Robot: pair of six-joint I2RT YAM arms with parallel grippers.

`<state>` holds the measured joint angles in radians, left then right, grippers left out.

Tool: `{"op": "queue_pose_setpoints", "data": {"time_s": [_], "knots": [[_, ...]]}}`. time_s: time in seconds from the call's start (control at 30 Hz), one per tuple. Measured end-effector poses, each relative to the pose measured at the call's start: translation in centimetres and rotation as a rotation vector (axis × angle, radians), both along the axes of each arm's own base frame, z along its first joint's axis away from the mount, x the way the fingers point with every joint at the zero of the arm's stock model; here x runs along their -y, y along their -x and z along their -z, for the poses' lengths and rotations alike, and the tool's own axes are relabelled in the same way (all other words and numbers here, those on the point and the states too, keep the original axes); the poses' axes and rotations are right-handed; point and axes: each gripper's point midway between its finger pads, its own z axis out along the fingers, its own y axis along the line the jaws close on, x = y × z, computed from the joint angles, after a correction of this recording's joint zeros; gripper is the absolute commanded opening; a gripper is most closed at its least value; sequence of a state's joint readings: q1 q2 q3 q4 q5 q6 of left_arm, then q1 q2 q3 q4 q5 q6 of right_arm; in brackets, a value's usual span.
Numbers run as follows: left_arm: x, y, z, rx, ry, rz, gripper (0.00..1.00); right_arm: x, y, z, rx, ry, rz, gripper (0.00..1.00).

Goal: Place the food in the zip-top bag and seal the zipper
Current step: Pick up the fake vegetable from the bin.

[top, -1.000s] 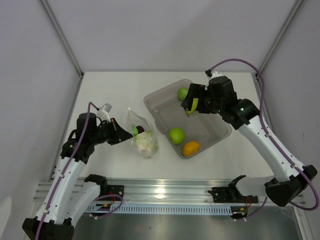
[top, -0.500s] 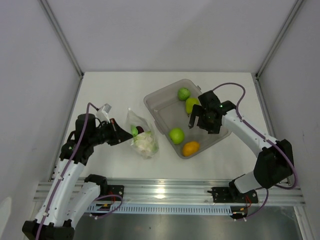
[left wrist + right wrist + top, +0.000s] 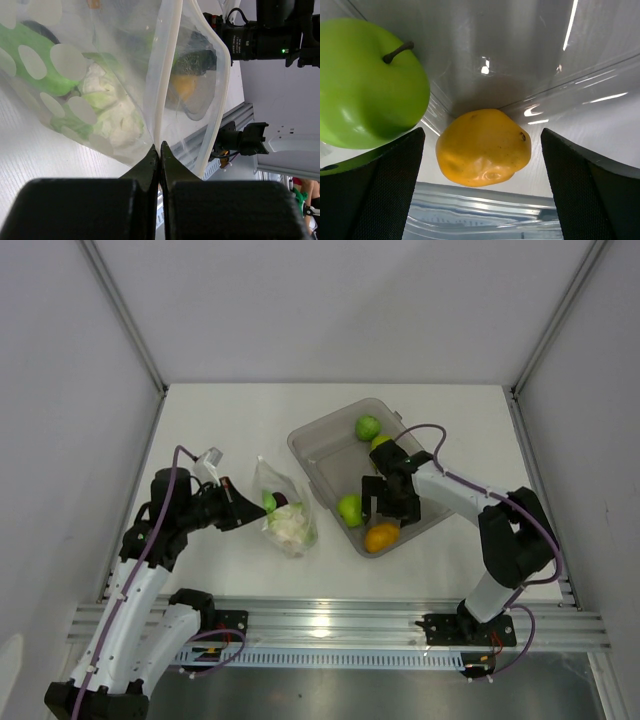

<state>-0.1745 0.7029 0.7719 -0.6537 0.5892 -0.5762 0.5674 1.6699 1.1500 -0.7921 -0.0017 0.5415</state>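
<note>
Right wrist view: your right gripper (image 3: 481, 167) stands wide open, holding nothing, straddling the orange (image 3: 482, 147) in the near corner of the bin (image 3: 305, 445). Watch the green apple (image 3: 367, 82) crowding it on one side. Close now and you may clip the apple, or scrape the bin wall and squirt the orange loose. Left of the bin, your left gripper (image 3: 159, 150) is pinched tight on the rim of the bag (image 3: 190, 60); a slip there could collapse the mouth.

We see two arms of the same build. The left arm (image 3: 140, 580) and the right arm (image 3: 455, 495) have white link shells with black joints, and a thin purple cable (image 3: 178, 465) runs along each. Their black bases (image 3: 205, 612) sit at 7 and 5 o'clock. The fingers (image 3: 367, 195) are matte black.
</note>
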Motion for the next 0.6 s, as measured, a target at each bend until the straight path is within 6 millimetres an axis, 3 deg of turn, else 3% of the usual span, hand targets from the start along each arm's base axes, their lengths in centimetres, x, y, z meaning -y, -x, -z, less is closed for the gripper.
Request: {"op": "queue_pose_setpoints", "data": {"time_s": [0.6], "knots": [[0.0,0.1,0.2,-0.001,0.000,0.001,0.01,-1.4,2.7,1.4,-0.032,0.033,-0.121,0.99]]}}
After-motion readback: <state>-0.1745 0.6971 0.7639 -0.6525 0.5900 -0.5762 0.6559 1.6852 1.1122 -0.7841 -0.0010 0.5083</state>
